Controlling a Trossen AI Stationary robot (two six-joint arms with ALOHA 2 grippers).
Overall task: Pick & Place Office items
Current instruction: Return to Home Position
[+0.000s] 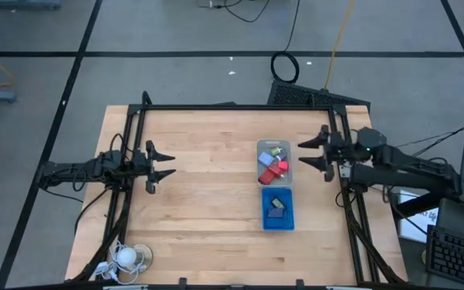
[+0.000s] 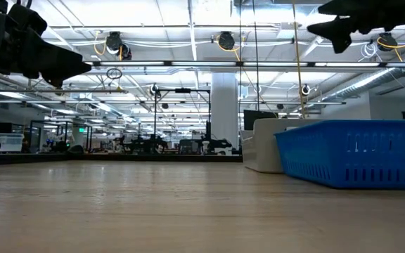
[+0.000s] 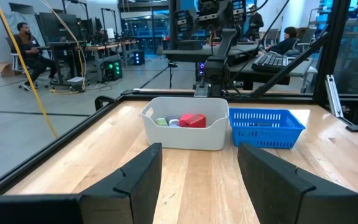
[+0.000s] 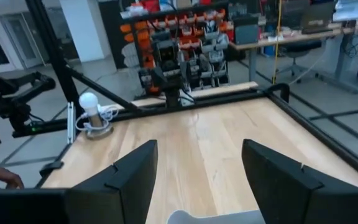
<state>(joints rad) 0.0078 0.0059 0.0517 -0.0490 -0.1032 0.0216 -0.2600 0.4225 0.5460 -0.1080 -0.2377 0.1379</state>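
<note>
The office items lie in two trays right of the table's middle. In the clear tray (image 1: 275, 162) I see red blocks (image 1: 273, 170), a light-blue cube (image 1: 279, 151) and a green bit (image 1: 271, 151). The left wrist view shows the same tray (image 3: 185, 132) with a red block (image 3: 192, 120) inside. Dark blue-and-black pieces (image 1: 276, 208) lie in the blue tray (image 1: 278, 210). My left gripper (image 1: 172, 162) is open above the table's left part, pointing toward the trays. My right gripper (image 1: 300, 155) is open just right of the clear tray, above table height.
A white round coiled-cord thing (image 1: 127, 256) sits at the table's near left corner, seen also in the right wrist view (image 4: 92, 118). Bare wood lies between my left gripper and the trays. The black frame (image 1: 216, 106) runs along the table's edges. People sit at desks beyond the table.
</note>
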